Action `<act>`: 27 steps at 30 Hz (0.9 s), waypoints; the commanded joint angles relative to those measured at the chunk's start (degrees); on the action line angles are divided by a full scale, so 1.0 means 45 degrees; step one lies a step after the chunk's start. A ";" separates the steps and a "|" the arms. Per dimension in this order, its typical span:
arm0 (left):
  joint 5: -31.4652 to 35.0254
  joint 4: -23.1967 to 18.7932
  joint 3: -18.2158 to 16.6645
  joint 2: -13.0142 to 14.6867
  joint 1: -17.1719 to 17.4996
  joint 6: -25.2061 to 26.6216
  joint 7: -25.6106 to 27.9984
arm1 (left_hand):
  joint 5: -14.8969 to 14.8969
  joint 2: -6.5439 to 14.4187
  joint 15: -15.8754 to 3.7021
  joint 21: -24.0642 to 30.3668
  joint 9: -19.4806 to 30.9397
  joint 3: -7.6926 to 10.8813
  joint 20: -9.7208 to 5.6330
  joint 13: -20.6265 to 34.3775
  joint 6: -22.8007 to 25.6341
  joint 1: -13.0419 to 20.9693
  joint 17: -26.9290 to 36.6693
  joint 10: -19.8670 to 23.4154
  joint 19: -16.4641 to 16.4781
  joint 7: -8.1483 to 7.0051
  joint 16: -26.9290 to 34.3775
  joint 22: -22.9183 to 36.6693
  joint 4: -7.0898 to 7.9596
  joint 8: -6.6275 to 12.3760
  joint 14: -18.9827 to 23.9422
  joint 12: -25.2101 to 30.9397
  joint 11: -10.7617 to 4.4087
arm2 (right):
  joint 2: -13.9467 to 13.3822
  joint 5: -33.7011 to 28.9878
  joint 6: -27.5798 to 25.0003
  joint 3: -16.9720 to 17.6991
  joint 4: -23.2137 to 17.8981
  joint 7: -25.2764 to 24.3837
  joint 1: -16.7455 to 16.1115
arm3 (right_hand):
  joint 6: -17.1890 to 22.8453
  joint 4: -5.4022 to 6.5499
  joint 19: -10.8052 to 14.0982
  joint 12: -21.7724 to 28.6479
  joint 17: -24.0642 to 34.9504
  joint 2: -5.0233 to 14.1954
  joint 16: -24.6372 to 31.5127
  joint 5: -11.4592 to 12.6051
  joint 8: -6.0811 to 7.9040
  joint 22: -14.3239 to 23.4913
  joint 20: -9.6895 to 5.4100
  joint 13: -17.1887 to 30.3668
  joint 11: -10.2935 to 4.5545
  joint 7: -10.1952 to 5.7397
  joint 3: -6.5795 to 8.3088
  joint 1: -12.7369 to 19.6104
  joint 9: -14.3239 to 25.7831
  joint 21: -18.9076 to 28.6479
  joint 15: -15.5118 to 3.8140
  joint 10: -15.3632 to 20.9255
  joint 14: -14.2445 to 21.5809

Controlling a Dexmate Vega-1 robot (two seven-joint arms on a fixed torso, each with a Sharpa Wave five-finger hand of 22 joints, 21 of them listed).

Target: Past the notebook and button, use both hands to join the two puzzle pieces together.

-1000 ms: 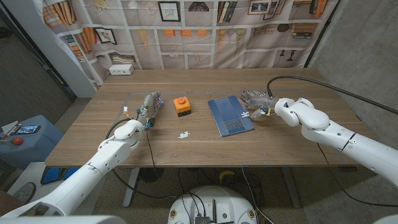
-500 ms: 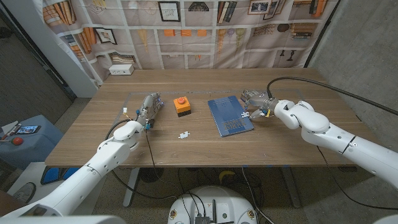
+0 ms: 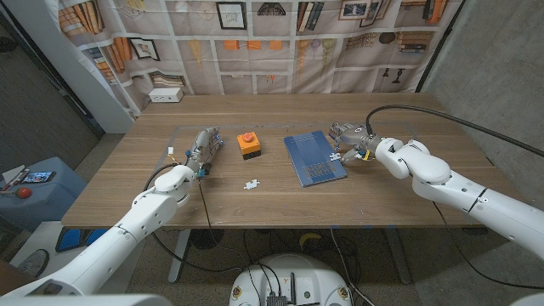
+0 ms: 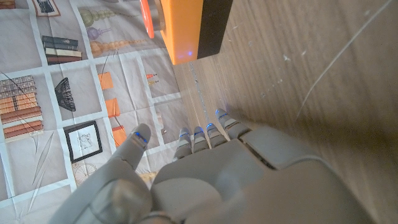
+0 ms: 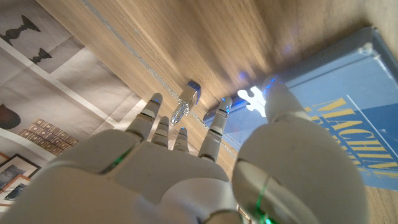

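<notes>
A blue notebook, an orange-and-black button with a red cap and white puzzle pieces sat on the brown wooden surface.

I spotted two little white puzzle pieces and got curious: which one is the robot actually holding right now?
Neither. The puzzle piece at the blue notebook's right edge lies beside the open right hand. The other puzzle piece lies alone on bare wood below the orange button.
</notes>
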 commanded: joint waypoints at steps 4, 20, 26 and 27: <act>-0.0065 0.0115 0.0030 -0.0027 -0.0017 0.0030 -0.0078 | -0.0003 0.1028 0.0011 0.0057 0.0064 0.0049 0.0037 0.0049 0.0067 -0.0058 0.0024 0.0076 0.0113 0.0007 0.0014 0.0029 0.0033 0.0003 0.0057 -0.0013 -0.0053 | 0.0056 -0.0047 0.0279 -0.0129 0.0293 -0.0386 0.0166 | 0.0480 -0.0022 0.0202 0.0066 0.0058 0.0097 0.0068 0.0108 0.0240 0.0037 -0.0115 -0.0007 -0.0136 0.0003 -0.0095 0.0236 0.0043 0.0079 -0.0061 0.0239 0.0200; -0.0103 0.0136 0.0039 0.0001 -0.0054 0.0153 -0.0064 | -0.0005 0.1025 0.0009 0.0050 0.0062 0.0053 0.0048 0.0049 0.0067 -0.0054 0.0024 0.0066 0.0112 0.0013 0.0017 0.0030 0.0031 0.0001 0.0073 -0.0018 -0.0035 | -0.0086 -0.0068 0.0510 -0.0096 0.0478 -0.1251 -0.0049 | 0.1270 -0.0079 0.0720 0.0135 0.0053 0.0028 0.0179 0.0240 0.0595 0.0037 -0.0449 -0.0025 -0.0316 -0.0011 -0.0084 0.0683 0.0104 0.0113 -0.0474 0.0904 0.0726; -0.0127 0.0143 0.0042 0.0003 -0.0062 0.0166 -0.0095 | -0.0006 0.1024 0.0022 0.0051 0.0061 0.0053 0.0049 0.0049 0.0063 -0.0065 0.0030 0.0075 0.0117 0.0012 0.0018 0.0030 0.0046 -0.0001 0.0073 -0.0015 -0.0033 | -0.0115 -0.0162 0.0499 -0.0104 0.0480 -0.1419 -0.0141 | 0.1405 -0.0086 0.0832 0.0126 0.0057 0.0011 0.0200 0.0270 0.0659 0.0037 -0.0526 -0.0027 -0.0363 -0.0017 -0.0076 0.0786 0.0118 0.0119 -0.0535 0.0994 0.0829; -0.0135 0.0158 0.0040 -0.0006 -0.0060 0.0141 -0.0115 | -0.0006 0.1018 0.0016 0.0048 0.0061 0.0054 0.0049 0.0049 0.0063 -0.0062 0.0027 0.0068 0.0112 0.0006 0.0018 0.0030 0.0040 -0.0001 0.0079 -0.0018 -0.0024 | -0.0104 -0.0198 0.0481 -0.0110 0.0495 -0.1467 -0.0151 | 0.1414 -0.0088 0.0852 0.0118 0.0057 0.0004 0.0195 0.0273 0.0663 0.0037 -0.0547 -0.0027 -0.0365 -0.0018 -0.0077 0.0800 0.0119 0.0121 -0.0545 0.0992 0.0826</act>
